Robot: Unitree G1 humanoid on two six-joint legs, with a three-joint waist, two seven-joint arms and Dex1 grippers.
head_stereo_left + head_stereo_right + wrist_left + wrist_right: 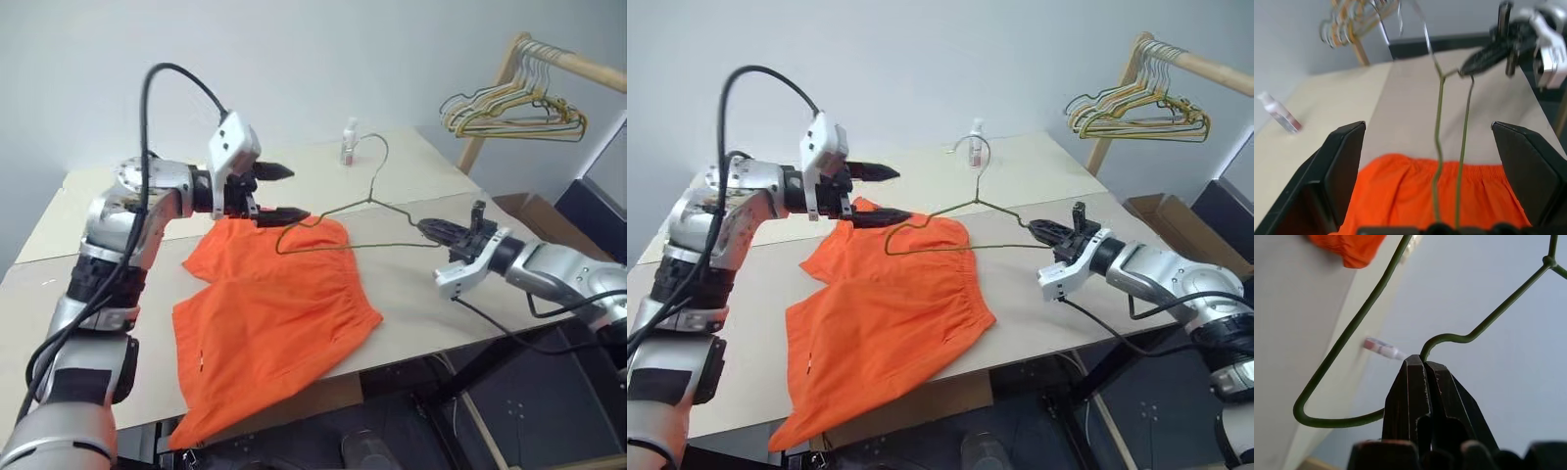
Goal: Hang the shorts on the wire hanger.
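Our right gripper (431, 231) pinches the stiff, springy hanger (333, 211) by its shoulder; our left gripper (279, 192), jaws wide, straddles its far end above the limp shorts (269, 313), best taken at the waistband.

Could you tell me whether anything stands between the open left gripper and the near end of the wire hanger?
Nothing visible does. The left gripper is open at the wire hanger end, above the shorts; the right gripper holds the other end.
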